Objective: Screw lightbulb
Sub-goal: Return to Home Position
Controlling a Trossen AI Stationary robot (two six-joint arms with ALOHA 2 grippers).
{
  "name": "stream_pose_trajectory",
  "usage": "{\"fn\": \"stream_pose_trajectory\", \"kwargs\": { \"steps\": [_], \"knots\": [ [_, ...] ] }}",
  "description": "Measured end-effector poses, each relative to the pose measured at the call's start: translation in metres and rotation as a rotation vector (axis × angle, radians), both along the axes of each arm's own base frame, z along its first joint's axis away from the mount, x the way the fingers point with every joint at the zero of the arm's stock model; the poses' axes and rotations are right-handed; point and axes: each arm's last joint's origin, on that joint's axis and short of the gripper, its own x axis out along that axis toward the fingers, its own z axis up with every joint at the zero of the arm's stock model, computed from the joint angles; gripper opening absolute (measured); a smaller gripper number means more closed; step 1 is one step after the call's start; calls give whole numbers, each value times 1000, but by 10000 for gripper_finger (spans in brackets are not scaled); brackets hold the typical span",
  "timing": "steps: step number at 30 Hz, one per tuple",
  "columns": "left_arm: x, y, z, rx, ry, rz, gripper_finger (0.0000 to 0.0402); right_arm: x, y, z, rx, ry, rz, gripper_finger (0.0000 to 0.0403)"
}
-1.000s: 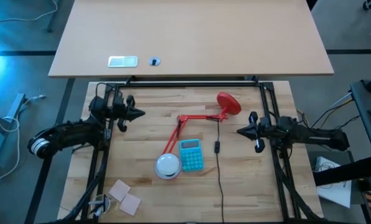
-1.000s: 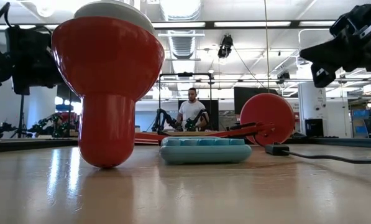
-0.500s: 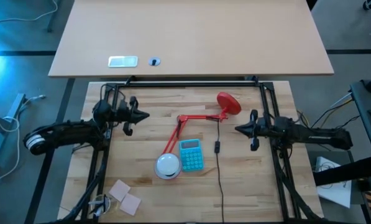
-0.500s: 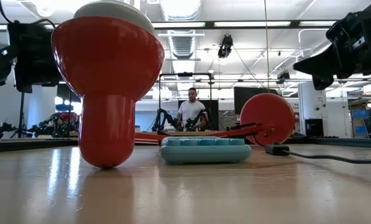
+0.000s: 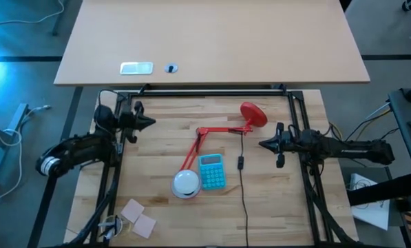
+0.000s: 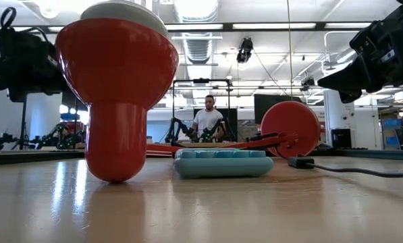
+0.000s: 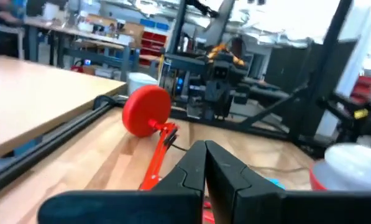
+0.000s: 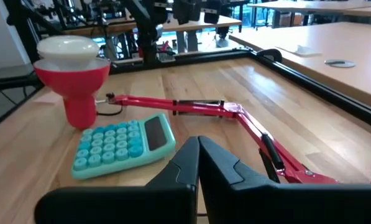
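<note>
The teal calculator (image 5: pixel 212 171) lies near the middle of the wooden table (image 5: pixel 157 165). Touching or just beside its left edge stands the red lamp shade (image 5: pixel 186 184), mouth upward. A white dome (image 8: pixel 67 46) fills that mouth and rises slightly above the rim. Whether this dome is the lightbulb or the shade's white lining cannot be told, and no other bulb shows apart from it.

From the shade, the lamp's thin red arm (image 5: pixel 191 148) runs up past the calculator's far left corner. It bends there and goes on to the round red base (image 5: pixel 253 114), which lies beyond the calculator and to its right. A black cord (image 5: pixel 244 200) passes just right of the calculator.

The left end effector (image 5: pixel 150 122) hangs well to the calculator's left and beyond it, fingers pressed together and holding nothing. The right end effector (image 5: pixel 262 144) hangs to the calculator's right, past the cord, its fingers likewise closed and empty, pointing toward the lamp.
</note>
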Motion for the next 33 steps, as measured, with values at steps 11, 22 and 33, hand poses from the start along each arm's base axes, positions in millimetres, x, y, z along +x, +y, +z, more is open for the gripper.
{"fn": "stream_pose_trajectory", "kwargs": {
  "steps": [11, 22, 33],
  "knots": [
    [36, -17, -7, 11, -3, -7, 0, 1, 0, -1, 1, 12, 0, 2],
    [72, -66, -3, 28, -68, -87, 0, 1, 0, -1, 1, 11, 0, 2],
    [67, -64, -2, 58, -60, -202, 0, 1, 0, -1, 1, 12, 0, 2]
  ]
}}
